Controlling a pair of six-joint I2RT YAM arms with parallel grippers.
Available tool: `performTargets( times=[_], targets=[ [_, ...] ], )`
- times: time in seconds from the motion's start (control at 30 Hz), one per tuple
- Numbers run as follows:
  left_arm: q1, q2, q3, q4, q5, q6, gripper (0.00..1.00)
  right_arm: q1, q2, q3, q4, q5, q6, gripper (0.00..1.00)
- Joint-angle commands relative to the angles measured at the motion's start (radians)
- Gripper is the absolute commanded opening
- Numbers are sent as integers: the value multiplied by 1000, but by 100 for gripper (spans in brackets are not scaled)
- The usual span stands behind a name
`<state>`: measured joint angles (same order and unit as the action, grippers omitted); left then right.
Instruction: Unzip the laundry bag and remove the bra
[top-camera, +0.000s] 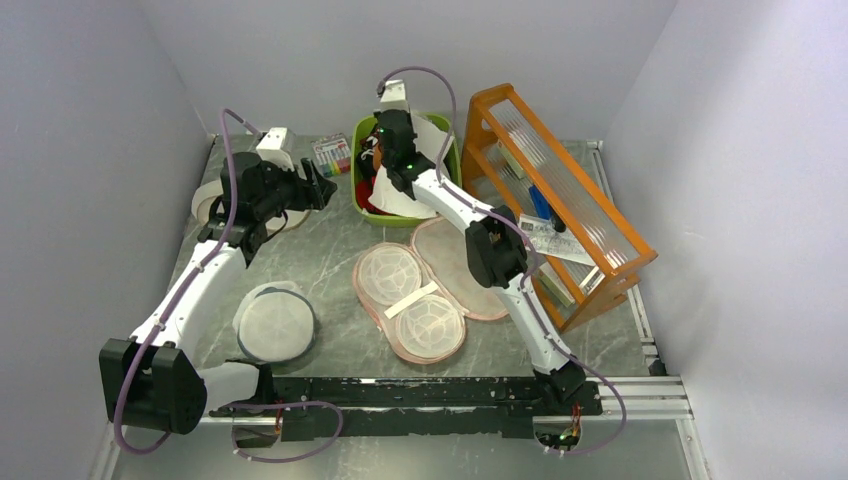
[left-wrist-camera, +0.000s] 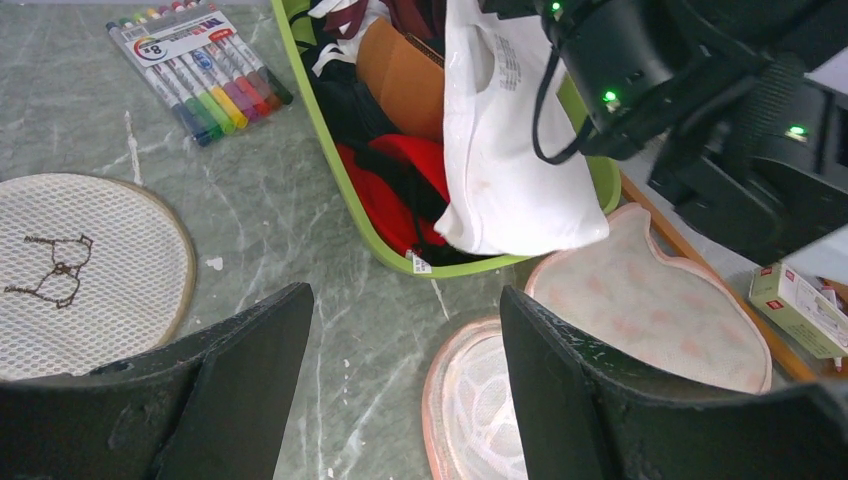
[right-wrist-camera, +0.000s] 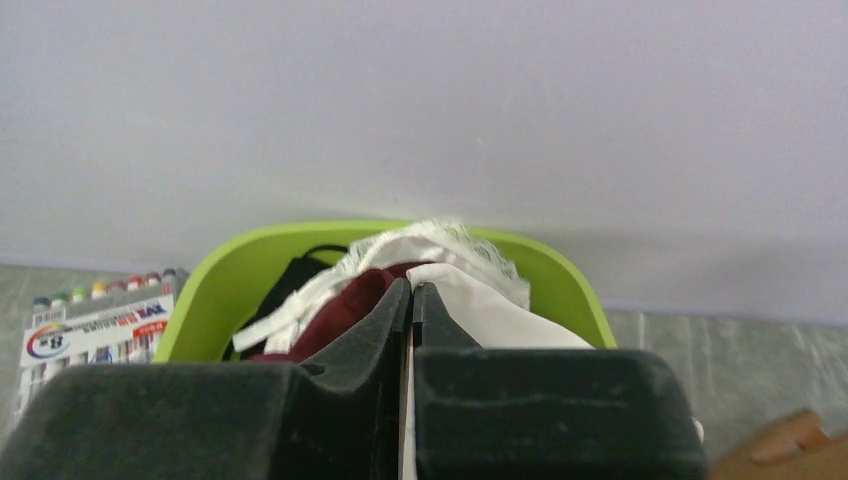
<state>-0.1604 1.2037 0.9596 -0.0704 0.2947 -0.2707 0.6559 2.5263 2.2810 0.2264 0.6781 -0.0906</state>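
The laundry bag (top-camera: 470, 265) lies unzipped and opened flat at the table's middle, white lining up; it also shows in the left wrist view (left-wrist-camera: 650, 300). My right gripper (top-camera: 388, 160) is over the green bin (top-camera: 358, 185), shut (right-wrist-camera: 412, 290) on the white bra (right-wrist-camera: 500, 320). The bra (left-wrist-camera: 500, 170) hangs from it over the bin. My left gripper (top-camera: 320, 185) is open and empty (left-wrist-camera: 405, 295), above the table left of the bin and behind the bag.
The green bin (left-wrist-camera: 330, 150) holds maroon, red, black and tan garments. A marker pack (top-camera: 332, 153) lies left of it. A round white mesh disc (top-camera: 275, 322) sits front left, another (left-wrist-camera: 90, 270) at the far left. An orange wooden rack (top-camera: 560, 190) stands on the right.
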Motion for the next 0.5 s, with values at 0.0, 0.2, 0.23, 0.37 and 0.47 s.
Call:
performTargets(
  times=[0.0,0.2,0.23,0.37,0.47],
  targets=[
    [13,-8,31,37,36,-12,80,-38,96,126,117,-117,-50,0],
    [24,1,30,44,60,-27,79,-41,133,126,103,-218,-60,5],
    [28,4,30,43,64,-31,79,-42,128,123,89,-221,-59,8],
    [36,16,34,43,79,-38,79,-45,90,129,-21,-278,-29,37],
    [37,17,30,48,86,-48,79,-45,26,124,-125,-307,14,60]
  ],
)
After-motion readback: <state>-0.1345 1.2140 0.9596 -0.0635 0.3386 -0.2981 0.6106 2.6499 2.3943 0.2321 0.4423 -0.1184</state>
